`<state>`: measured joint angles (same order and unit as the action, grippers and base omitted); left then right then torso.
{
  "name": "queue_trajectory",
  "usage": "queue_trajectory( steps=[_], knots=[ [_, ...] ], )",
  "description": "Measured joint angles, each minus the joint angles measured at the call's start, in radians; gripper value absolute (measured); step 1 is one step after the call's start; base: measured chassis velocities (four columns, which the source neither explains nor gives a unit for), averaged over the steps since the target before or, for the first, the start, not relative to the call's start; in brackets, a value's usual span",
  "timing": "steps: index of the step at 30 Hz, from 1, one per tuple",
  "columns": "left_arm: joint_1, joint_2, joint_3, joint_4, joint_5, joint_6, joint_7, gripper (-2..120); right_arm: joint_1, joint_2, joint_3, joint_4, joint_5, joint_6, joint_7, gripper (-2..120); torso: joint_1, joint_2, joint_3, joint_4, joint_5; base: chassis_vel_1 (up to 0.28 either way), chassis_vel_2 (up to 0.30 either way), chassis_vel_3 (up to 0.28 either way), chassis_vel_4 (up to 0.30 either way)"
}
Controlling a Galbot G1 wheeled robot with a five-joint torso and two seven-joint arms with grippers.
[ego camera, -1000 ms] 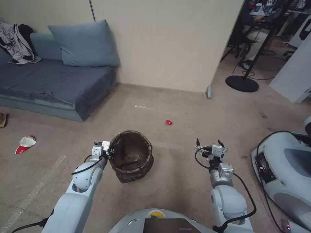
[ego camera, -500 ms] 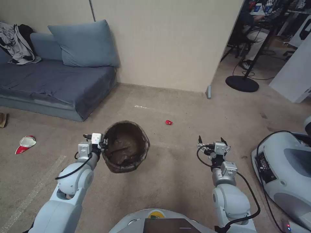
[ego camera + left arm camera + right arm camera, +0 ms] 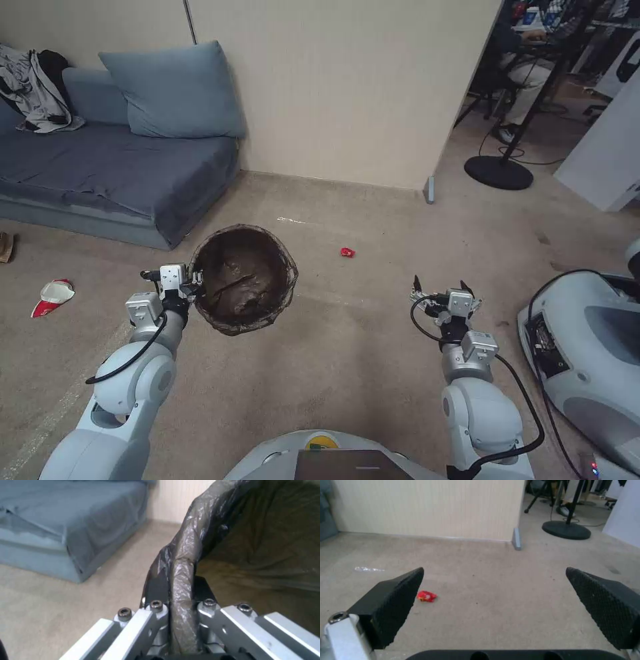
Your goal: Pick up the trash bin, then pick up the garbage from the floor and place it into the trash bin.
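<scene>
The left gripper (image 3: 193, 283), fingers (image 3: 156, 590) clamped on the rim, holds the small round bag-lined trash bin (image 3: 243, 277) above the beige carpet floor (image 3: 360, 360). The right gripper (image 3: 440, 290) hovers, fingers spread wide and empty, near a small red wrapper (image 3: 347, 252).

I'm over the beige carpet floor (image 3: 373, 360); a small red wrapper (image 3: 347, 252) lies ahead of me; a crushed red-and-white cup (image 3: 52, 296) lies far left, near the sofa (image 3: 113, 173).
</scene>
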<state>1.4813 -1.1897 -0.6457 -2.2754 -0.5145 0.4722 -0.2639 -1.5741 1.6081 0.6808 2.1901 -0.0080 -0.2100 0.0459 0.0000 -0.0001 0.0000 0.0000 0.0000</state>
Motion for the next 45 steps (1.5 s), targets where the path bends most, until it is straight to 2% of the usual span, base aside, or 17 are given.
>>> queue_trajectory(
  steps=[8,12,27,45],
  knots=[
    [0.015,-0.004,0.006,-0.039,0.040,-0.013,0.007,4,-0.002,0.000,0.001,0.012,0.003,0.001,0.003,100,0.000,0.000,0.000,0.0000,0.0001,0.000,0.000,0.000,0.000],
    [0.021,-0.012,0.014,-0.042,0.077,0.002,0.019,4,-0.002,0.000,0.002,0.031,0.004,-0.006,-0.002,100,0.000,0.000,0.000,0.0000,0.0001,0.000,0.000,0.000,0.000],
    [0.022,-0.017,0.021,-0.036,0.096,0.019,0.034,4,-0.003,0.000,0.007,0.039,0.006,-0.012,-0.008,100,0.000,0.000,0.000,0.0001,0.0001,0.000,0.000,0.000,0.000],
    [0.022,-0.019,0.024,-0.040,0.103,0.019,0.051,4,-0.006,0.000,0.005,0.035,0.006,-0.010,-0.010,100,0.000,0.000,0.000,0.0000,0.0001,-0.078,0.084,0.078,-0.081]
  ],
)
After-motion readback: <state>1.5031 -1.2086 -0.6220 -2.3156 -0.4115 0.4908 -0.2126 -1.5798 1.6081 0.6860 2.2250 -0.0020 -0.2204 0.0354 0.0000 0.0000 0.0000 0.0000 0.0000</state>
